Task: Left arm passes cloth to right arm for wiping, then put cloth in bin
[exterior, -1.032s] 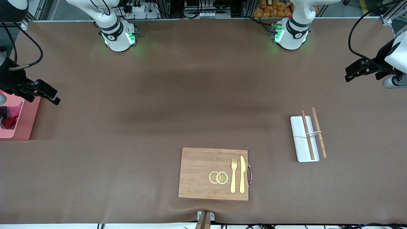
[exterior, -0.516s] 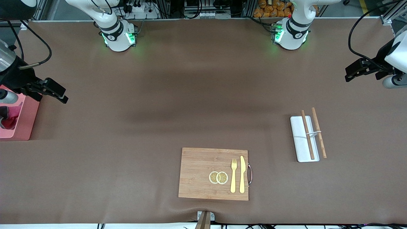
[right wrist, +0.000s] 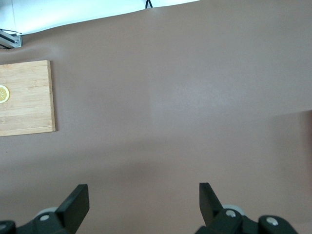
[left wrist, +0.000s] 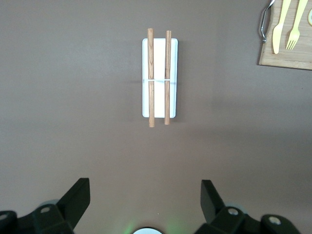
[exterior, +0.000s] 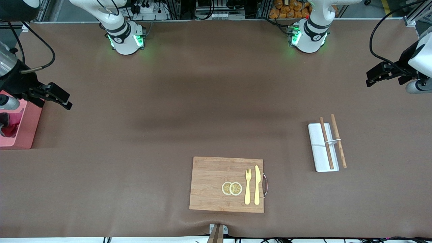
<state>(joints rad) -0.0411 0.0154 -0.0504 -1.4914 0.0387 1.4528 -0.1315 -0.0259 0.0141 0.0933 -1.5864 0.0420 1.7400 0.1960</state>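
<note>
1. Cloth (exterior: 7,125) is what you want to find first: it lies inside the bin (exterior: 25,130), a crimson-pink lump with a dark grey part, showing at the very edge of the front view.
2. The bin stands at the right arm's end of the table, a pink-salmon box with upright walls, only partly in the front view.
3. You can see the right gripper (right wrist: 144,207) hanging empty over bare table (exterior: 168,101) beside the bin, its two dark fingers spread wide apart in the right wrist view.
4. In that same wrist view you get one corner of the wooden board (right wrist: 25,97) with a lemon slice (right wrist: 4,94) at the edge.
5. Your left gripper (left wrist: 145,204) waits over the left arm's end of the table, fingers also spread wide and holding nothing.
6. Its wrist view looks down on the white tray (left wrist: 160,78) with two wooden chopsticks (left wrist: 150,77) lying across it lengthwise, side by side.
7. In the front view you will find the board (exterior: 212,184) nearer to the camera than the tray (exterior: 320,148), near the middle of the table's edge.
8. On the board lie two lemon slices (exterior: 231,188) touching each other, and just beside them a yellow fork (exterior: 248,186) and a yellow knife (exterior: 257,185), parallel, next to the board's metal handle (exterior: 265,185).
</note>
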